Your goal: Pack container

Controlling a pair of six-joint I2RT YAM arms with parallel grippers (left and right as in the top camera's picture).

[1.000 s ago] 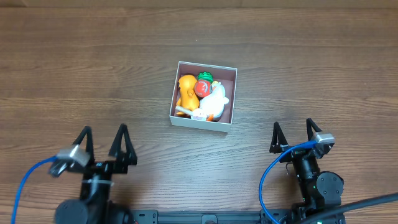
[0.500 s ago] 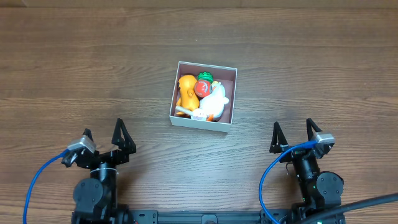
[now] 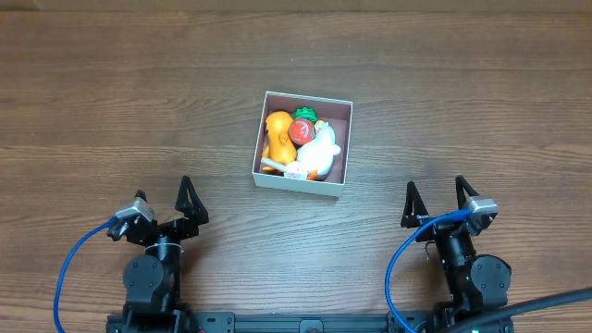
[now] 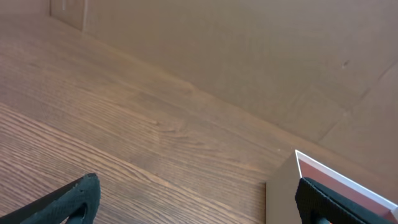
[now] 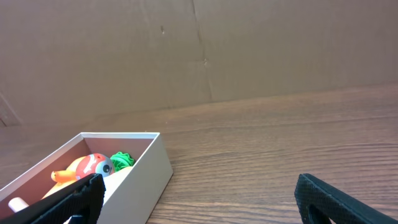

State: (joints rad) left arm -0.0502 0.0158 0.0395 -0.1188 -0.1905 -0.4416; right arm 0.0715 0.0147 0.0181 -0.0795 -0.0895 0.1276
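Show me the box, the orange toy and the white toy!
container (image 3: 298,185): overhead view, white front wall.
orange toy (image 3: 276,129): overhead view, its body.
white toy (image 3: 323,146): overhead view, its middle.

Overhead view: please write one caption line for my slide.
White-walled square box of colourful toys on a wooden table; left arm and right arm below, jaws open.
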